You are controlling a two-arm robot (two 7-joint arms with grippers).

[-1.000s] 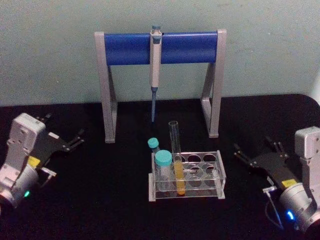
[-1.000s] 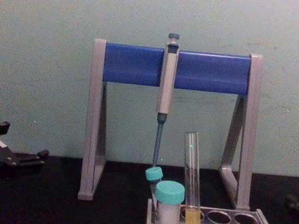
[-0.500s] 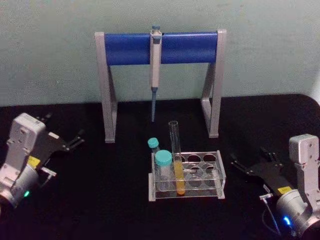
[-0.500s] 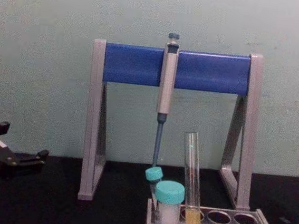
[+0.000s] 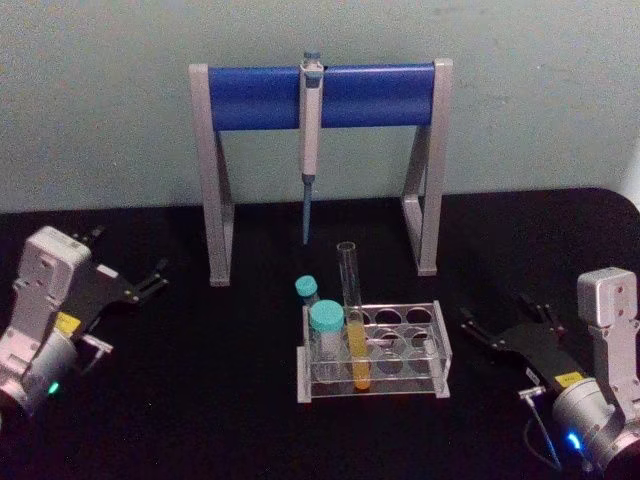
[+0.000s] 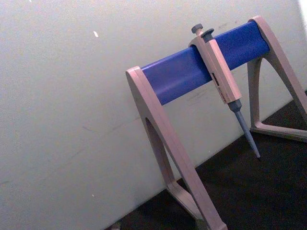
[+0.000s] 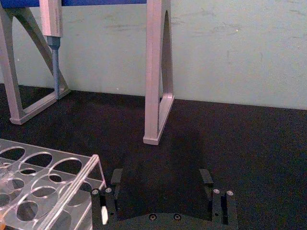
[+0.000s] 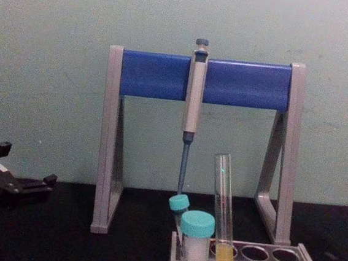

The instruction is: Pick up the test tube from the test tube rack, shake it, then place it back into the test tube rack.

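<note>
Yellow-orange liquid sits in the test tube [image 5: 352,318], upright in the test tube rack [image 5: 440,350]; right gripper [image 5: 505,328] spread open nearby, left gripper [image 5: 135,282] open, parked well apart.

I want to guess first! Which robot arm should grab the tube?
Probably the right. The right gripper is open, close beside the rack, facing it. The tube stands there. The left gripper sits farther off.

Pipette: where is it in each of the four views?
Head: pipette hangs mid-crossbar, upper centre.
Chest: pipette centre, tip above the teal-capped vials.
Left wrist: pipette tilted, upper right.
Right wrist: its lower end, top left.
Shared landmark: blue crossbar stand.
</note>
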